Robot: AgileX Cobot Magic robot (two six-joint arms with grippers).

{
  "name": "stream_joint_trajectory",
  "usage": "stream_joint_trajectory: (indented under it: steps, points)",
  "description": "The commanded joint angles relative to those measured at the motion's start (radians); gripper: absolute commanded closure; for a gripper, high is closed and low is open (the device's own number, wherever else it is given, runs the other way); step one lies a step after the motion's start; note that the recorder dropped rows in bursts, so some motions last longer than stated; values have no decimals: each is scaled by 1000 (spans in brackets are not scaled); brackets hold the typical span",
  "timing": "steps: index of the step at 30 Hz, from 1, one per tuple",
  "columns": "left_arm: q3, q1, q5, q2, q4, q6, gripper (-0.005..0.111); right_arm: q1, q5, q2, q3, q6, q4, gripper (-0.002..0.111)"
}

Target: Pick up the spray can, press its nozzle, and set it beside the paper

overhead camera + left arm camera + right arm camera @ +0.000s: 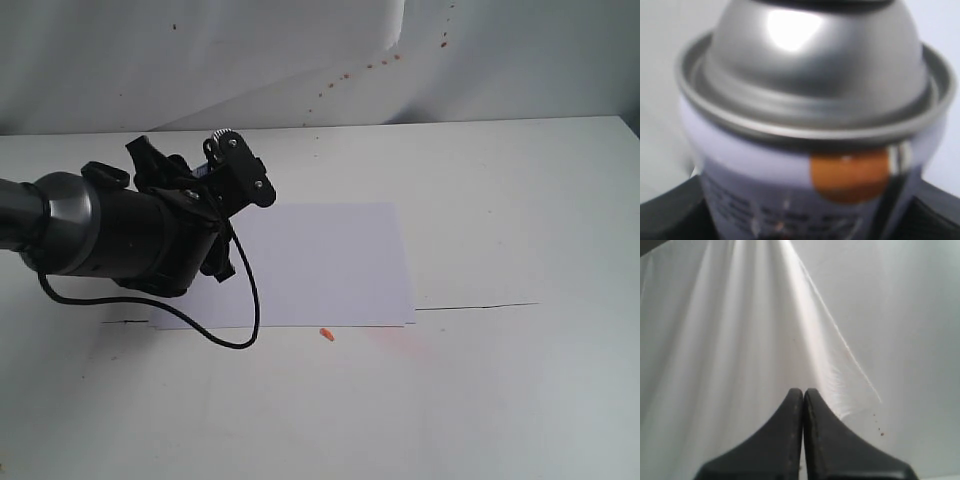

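Note:
The spray can [810,100] fills the left wrist view: silver domed shoulder, rolled rim, white printed label with an orange dot. Only a dark sliver of the nozzle [820,2] shows at the frame's edge. My left gripper [805,222] is shut on the can's body, and its dark fingers [670,215] show on either side. In the exterior view that gripper [228,185] hangs over the left end of the white paper [330,265], and the can is hidden behind the arm. My right gripper [803,392] is shut and empty, facing a white cloth backdrop.
A small orange bit [326,334] lies on the white table [520,220] just in front of the paper, beside a faint reddish stain [400,345]. The left arm's black cable [245,320] loops down over the paper's front edge. Red specks dot the backdrop [340,80].

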Motion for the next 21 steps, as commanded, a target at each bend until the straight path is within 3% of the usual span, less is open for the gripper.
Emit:
stream_joint_trajectory:
  steps: [1,7,12,17,21]
  points:
    - [-11,-4,-20,-9,15,-1,107,4,226,285,-268,-8,-52,108]
    - [-11,-4,-20,-9,15,-1,107,19,576,673,-578,-130,-27,108]
    - [-11,-4,-20,-9,15,-1,107,49,761,951,-686,-293,124,108]
    - [-11,-4,-20,-9,30,-1,107,50,738,1201,-686,-481,358,108]
    - [-11,-4,-26,-9,36,-1,107,50,641,1391,-686,-503,585,108]
